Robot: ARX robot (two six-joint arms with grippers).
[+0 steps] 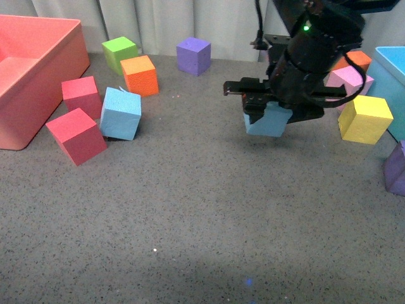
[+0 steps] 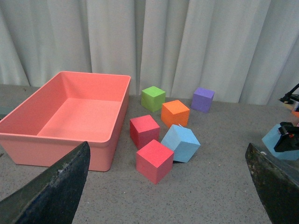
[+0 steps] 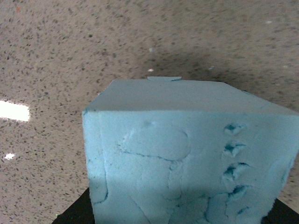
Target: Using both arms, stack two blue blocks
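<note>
My right gripper (image 1: 269, 113) is shut on one sky-blue block (image 1: 267, 123) and holds it just above the grey table, right of centre. In the right wrist view this block (image 3: 187, 149) fills the frame, with dents in its face. It also shows at the edge of the left wrist view (image 2: 271, 140). The second blue block (image 1: 120, 114) rests tilted among the red cubes on the left, and it shows in the left wrist view (image 2: 181, 143). My left gripper (image 2: 163, 196) is open and empty, with its fingers (image 2: 51, 191) wide apart, some way short of that cluster. It is out of the front view.
A salmon bin (image 1: 63, 69) stands at the far left. Two red cubes (image 1: 76, 135) (image 1: 81, 95), an orange cube (image 1: 140, 75), a green cube (image 1: 119, 52) and a purple cube (image 1: 193, 56) lie around the second blue block. Yellow (image 1: 365, 118), pink (image 1: 349, 81) and purple (image 1: 397, 168) cubes and a turquoise bin (image 1: 389, 63) are on the right.
</note>
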